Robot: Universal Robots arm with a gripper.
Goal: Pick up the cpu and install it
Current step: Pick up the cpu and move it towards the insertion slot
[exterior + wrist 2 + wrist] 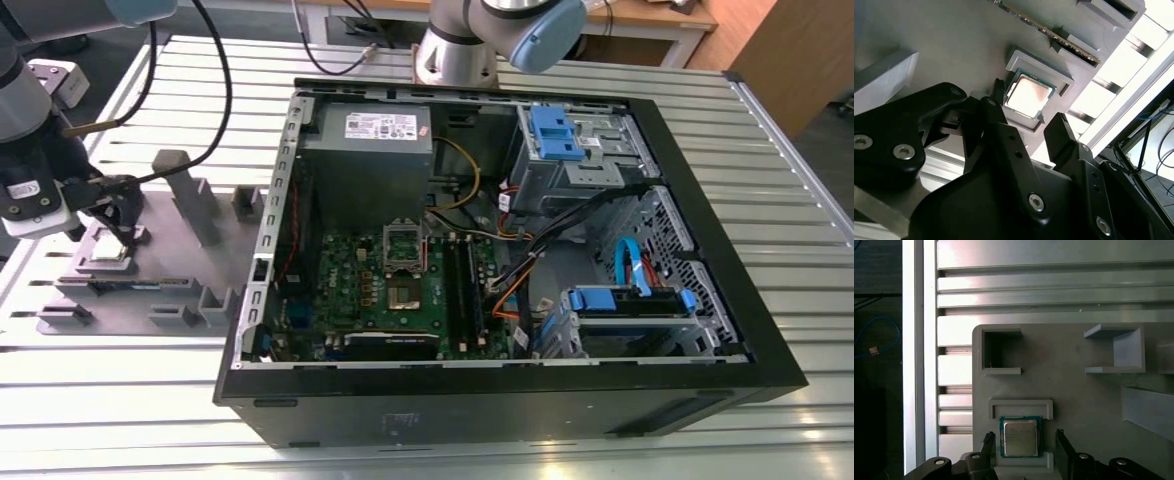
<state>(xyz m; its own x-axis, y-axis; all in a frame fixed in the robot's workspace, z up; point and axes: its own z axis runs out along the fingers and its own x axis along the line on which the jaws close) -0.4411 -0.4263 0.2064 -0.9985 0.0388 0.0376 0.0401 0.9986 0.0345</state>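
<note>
Gripper (1023, 436) part open, empty, fingers either side of cpu (1020, 439) seated in grey holder (1020, 407), nine o'clock of PC case (507, 410) in exterior view. We judge off-centre closing could tilt it.

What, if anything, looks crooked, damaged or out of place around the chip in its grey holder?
Nothing stands out. The chip lies flat and square in the recess of its holder. The end effector is open, with one finger on each side of the chip.
</note>
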